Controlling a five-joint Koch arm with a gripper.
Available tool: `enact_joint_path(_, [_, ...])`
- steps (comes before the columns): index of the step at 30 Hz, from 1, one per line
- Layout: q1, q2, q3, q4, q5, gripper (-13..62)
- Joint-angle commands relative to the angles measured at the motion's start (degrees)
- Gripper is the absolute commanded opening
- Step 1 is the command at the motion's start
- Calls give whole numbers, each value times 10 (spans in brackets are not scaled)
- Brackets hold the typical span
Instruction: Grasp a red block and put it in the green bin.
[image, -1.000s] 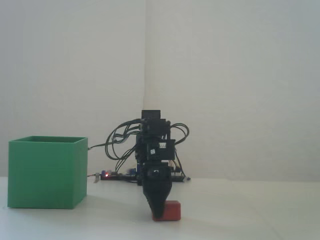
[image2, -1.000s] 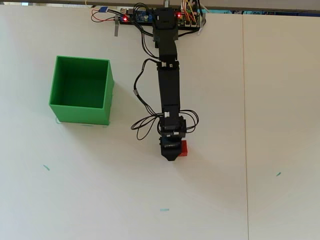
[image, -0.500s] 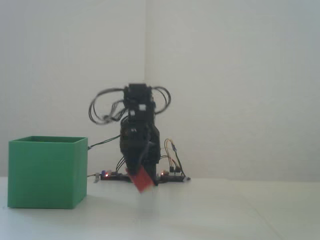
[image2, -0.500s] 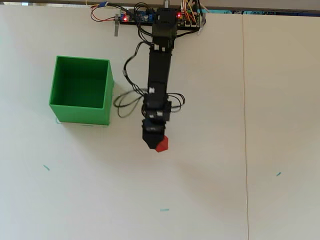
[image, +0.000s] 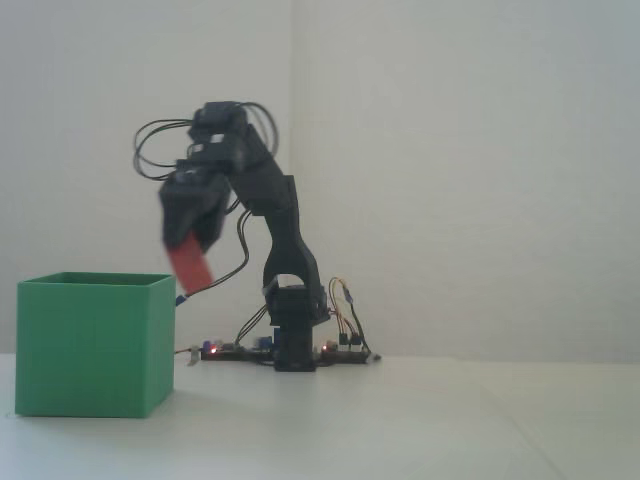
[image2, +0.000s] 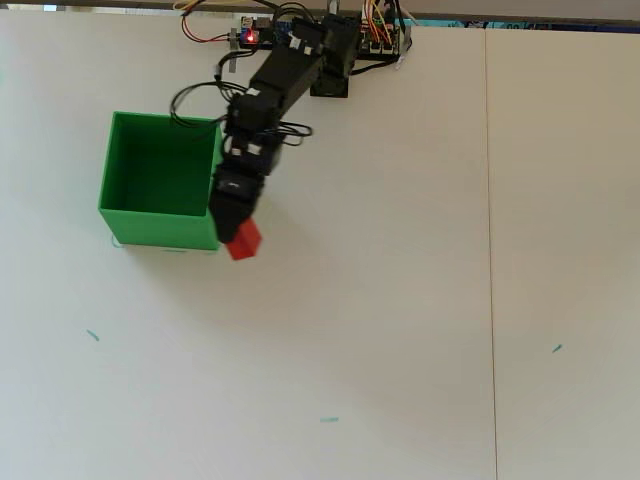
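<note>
The red block (image: 190, 263) hangs in my gripper (image: 186, 240), held in the air just above and to the right of the green bin's (image: 95, 345) top right corner in the fixed view. In the overhead view the gripper (image2: 236, 222) points down the picture, shut on the red block (image2: 244, 241), which sits just outside the green bin's (image2: 155, 225) lower right corner. The bin is open at the top and nothing shows inside it.
The arm's base (image2: 330, 80) and a circuit board with wires (image2: 375, 40) stand at the table's far edge. A seam (image2: 489, 250) runs down the table at the right. Small teal marks (image2: 92, 336) lie on the white surface.
</note>
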Motion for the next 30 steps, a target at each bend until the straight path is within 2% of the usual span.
enact_joint_path(1, [37, 29, -47, -16, -18, 37])
enact_joint_path(5, [122, 46, -54, -17, -38, 37])
enact_joint_path(15, [244, 113, -57, 0, -89, 37])
enact_joint_path(30, [327, 119, -54, 9, -112, 40])
